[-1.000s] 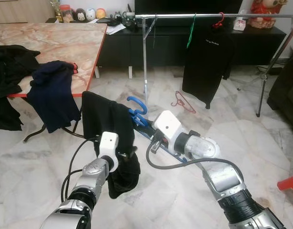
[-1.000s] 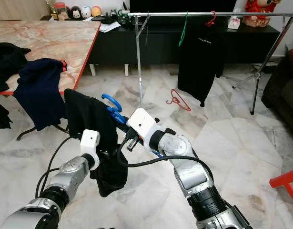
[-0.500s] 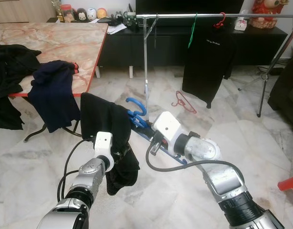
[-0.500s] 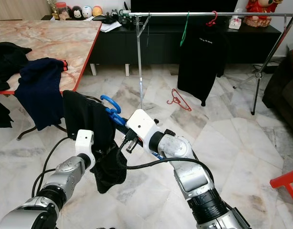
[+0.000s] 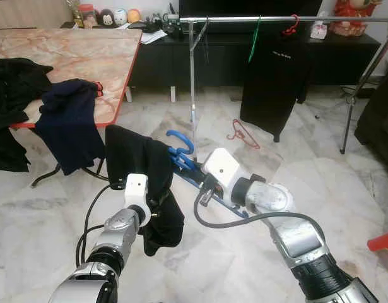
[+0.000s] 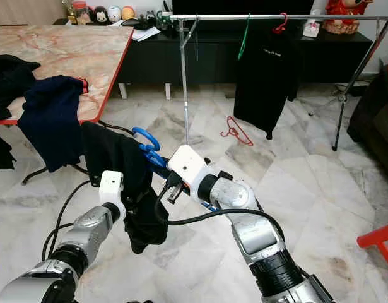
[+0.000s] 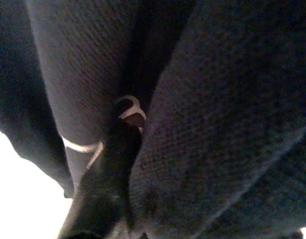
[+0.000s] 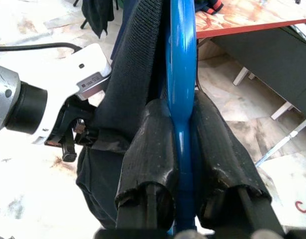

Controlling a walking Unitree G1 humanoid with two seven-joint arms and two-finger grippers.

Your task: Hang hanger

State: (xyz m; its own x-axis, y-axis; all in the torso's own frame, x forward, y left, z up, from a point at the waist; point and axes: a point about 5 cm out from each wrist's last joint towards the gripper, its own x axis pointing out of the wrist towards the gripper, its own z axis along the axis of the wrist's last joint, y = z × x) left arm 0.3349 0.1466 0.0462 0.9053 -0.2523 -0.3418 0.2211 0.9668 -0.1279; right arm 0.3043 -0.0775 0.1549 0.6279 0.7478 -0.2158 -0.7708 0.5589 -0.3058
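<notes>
A blue hanger [image 5: 181, 137] is clamped between the fingers of my right gripper [image 8: 181, 107], which is shut on its bar high over the floor. A black garment [image 5: 141, 163] is draped over the hanger's left end and hangs down in a bunch. My left gripper [image 5: 157, 203] is pushed into the lower folds, pinching the cloth; in the left wrist view one black finger [image 7: 110, 169] lies buried in dark fabric. The metal clothes rail [image 5: 276, 20] stands farther back, with a black shirt [image 5: 272, 76] hanging from a red hanger and a green hanger [image 5: 253, 39] beside it.
A red hanger [image 5: 243, 134] lies on the marble floor under the rail. On the left, the marble-topped table [image 5: 86, 53] has a navy garment [image 5: 67, 126] and black clothes [image 5: 11, 79] hanging over its edge. A red stool corner [image 5: 384, 243] is at the right; a black TV cabinet [image 5: 162, 60] stands behind.
My left gripper has barely moved and the bunched black garment hangs about as before. The right gripper and blue hanger have barely moved.
</notes>
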